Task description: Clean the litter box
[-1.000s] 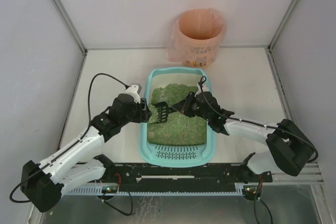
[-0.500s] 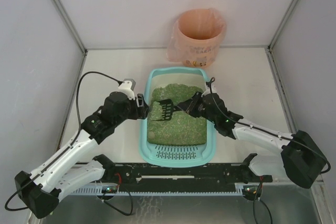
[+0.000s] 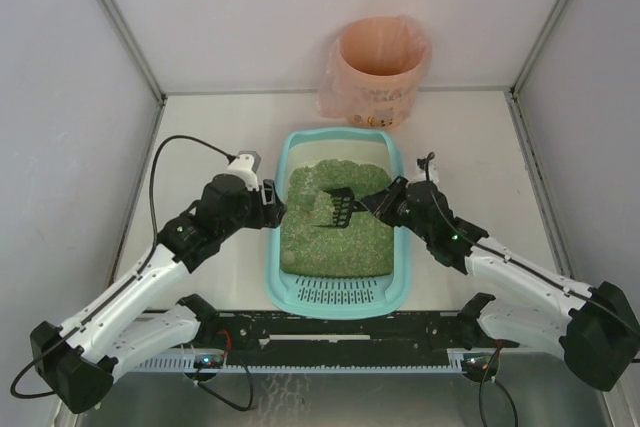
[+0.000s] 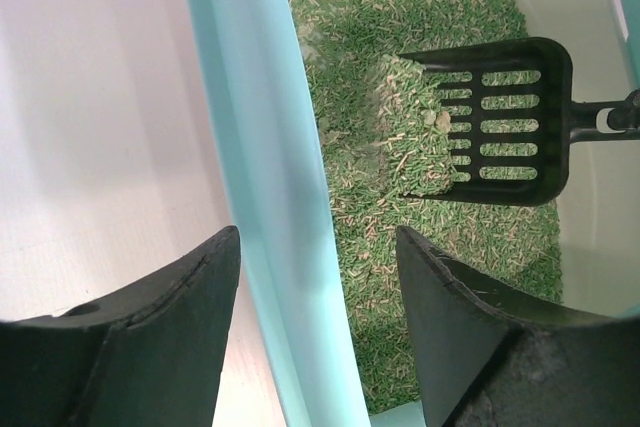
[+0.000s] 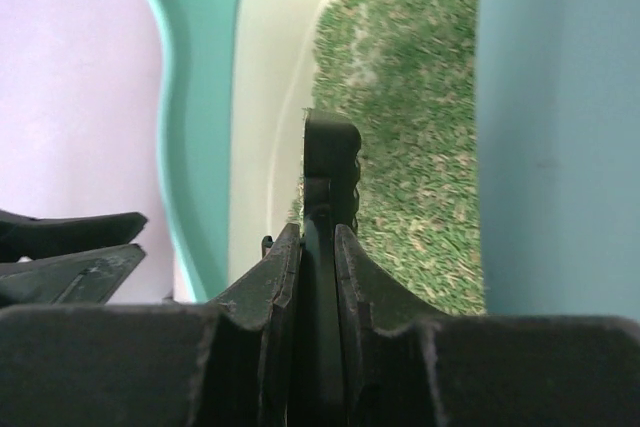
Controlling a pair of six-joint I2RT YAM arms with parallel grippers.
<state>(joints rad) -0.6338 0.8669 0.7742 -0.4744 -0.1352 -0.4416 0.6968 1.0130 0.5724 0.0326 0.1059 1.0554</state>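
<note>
Teal litter box [image 3: 273,269]: middle of the table, between the two arms; slotted grate end near, long sides running near to far.
Green litter [image 3: 335,242]: covers the box floor from the grate to the far wall.
Black scoop [image 3: 338,208]: over the litter in the far half, with a heap of granules on its slotted blade; handle points right.
Right gripper [image 3: 373,202]: at the right rim, fingers clamped on the scoop handle.
Left gripper [image 3: 272,207]: at the left rim, jaws apart, with the rim running between them.
Pink-bagged bin [image 3: 380,69]: just beyond the box's far end, against the back wall.
Table [image 3: 470,157]: smooth, off-white, with a black rail [image 3: 340,332] along the near edge.
Walls [image 3: 250,17]: plain pale grey panels on the left, far and right sides, with metal strips in the corners.
</note>
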